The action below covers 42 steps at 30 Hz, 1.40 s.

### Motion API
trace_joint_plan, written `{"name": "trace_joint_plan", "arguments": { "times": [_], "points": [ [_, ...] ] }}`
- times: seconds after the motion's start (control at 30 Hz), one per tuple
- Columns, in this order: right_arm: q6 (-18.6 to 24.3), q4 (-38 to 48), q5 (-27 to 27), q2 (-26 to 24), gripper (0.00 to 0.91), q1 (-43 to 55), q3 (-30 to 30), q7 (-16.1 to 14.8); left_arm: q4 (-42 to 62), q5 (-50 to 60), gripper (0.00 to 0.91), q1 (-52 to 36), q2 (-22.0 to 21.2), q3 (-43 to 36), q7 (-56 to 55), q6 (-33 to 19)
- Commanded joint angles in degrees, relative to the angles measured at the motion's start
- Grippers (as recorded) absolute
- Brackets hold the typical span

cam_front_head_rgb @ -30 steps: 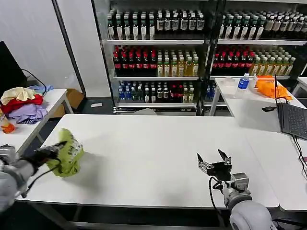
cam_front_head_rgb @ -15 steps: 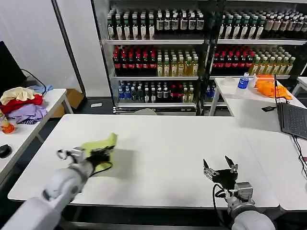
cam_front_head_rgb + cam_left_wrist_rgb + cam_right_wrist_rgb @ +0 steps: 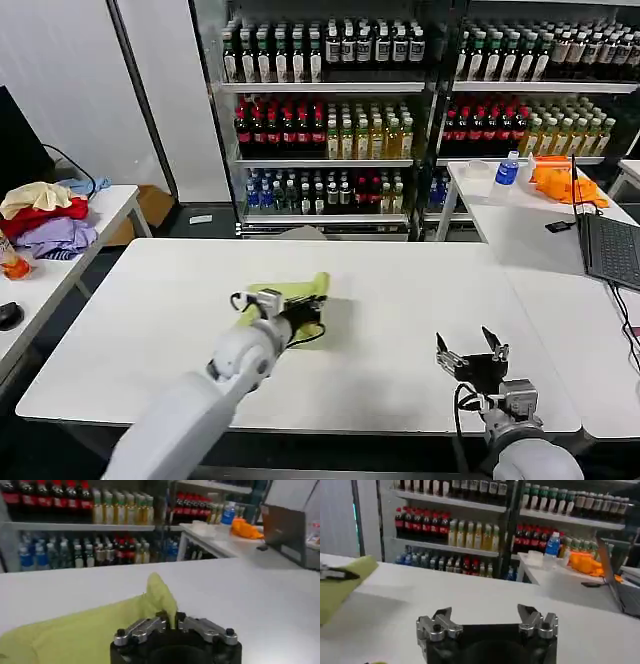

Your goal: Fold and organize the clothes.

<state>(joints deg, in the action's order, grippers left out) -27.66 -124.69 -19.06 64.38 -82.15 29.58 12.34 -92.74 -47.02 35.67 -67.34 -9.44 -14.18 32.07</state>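
My left pincer [image 3: 303,318] is clamped on the bunched lime T-shirt [image 3: 292,297], near the middle of the white bench [image 3: 400,290]. My right pincer [image 3: 472,356] waits wide open above the bench's near right. I judge no fold is made yet; spreading and folding remain.

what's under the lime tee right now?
The white table. The lime T-shirt lies on it, pinched by the left tool; anything beneath the cloth is hidden.
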Motion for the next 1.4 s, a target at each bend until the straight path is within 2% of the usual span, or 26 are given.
{"name": "trace_joint_plan", "arguments": {
  "times": [0.03,0.13,0.23,0.33,0.4,0.5,0.6,0.9,1.17,1.33,1.37,1.4],
  "points": [
    [0.36,1.83,-0.97,-1.35,0.907,2.38,-0.70,-0.31,6.44,0.14,0.907,-5.15,-9.38,-3.56,-0.34,-9.72],
    [0.38,3.04,-1.41,-1.84,0.907,4.70,-2.37,-0.30,3.15,-0.87,0.907,-2.42,-7.76,-1.72,0.69,-12.86],
    [0.30,5.13,-2.37,-1.73,0.907,8.57,-5.25,-0.07,-1.24,-0.84,0.907,1.51,-5.18,1.66,1.15,-13.82],
    [-0.09,8.54,-5.16,-1.03,0.907,14.05,-9.75,0.67,-5.98,-0.20,0.907,6.34,-1.38,8.64,0.24,-14.66],
    [-0.73,11.99,-7.48,0.22,0.907,18.52,-12.75,1.16,-8.49,-0.12,0.907,9.81,2.23,13.90,-0.93,-15.52],
    [-1.10,18.94,-9.70,2.99,0.907,26.91,-17.34,1.83,-10.01,0.89,0.907,14.31,6.07,17.80,-1.65,-16.39],
    [-1.61,25.10,-11.74,6.02,0.907,33.51,-20.97,2.57,-11.43,2.04,0.907,18.72,7.91,23.24,-2.29,-16.70],
    [-2.55,39.26,-14.78,13.62,0.907,42.15,-26.80,3.28,-14.52,3.77,0.907,27.74,7.31,30.10,-2.84,-17.25],
    [-3.19,48.22,-16.15,20.38,0.907,46.84,-27.61,3.54,-14.98,4.38,0.907,29.34,6.99,30.98,-2.79,-17.33],
    [-2.37,54.62,-15.65,22.76,0.907,50.12,-25.44,3.59,-14.85,5.40,0.907,29.47,7.06,30.83,-2.84,-17.23],
    [-2.08,55.54,-15.89,22.83,0.826,50.50,-25.33,3.71,-14.80,5.60,0.907,29.52,7.06,30.82,-2.82,-17.27],
    [-2.03,56.10,-15.92,22.86,0.111,50.58,-25.31,4.01,-14.80,5.63,0.907,29.59,7.04,30.83,-2.84,-17.26]
  ]
}}
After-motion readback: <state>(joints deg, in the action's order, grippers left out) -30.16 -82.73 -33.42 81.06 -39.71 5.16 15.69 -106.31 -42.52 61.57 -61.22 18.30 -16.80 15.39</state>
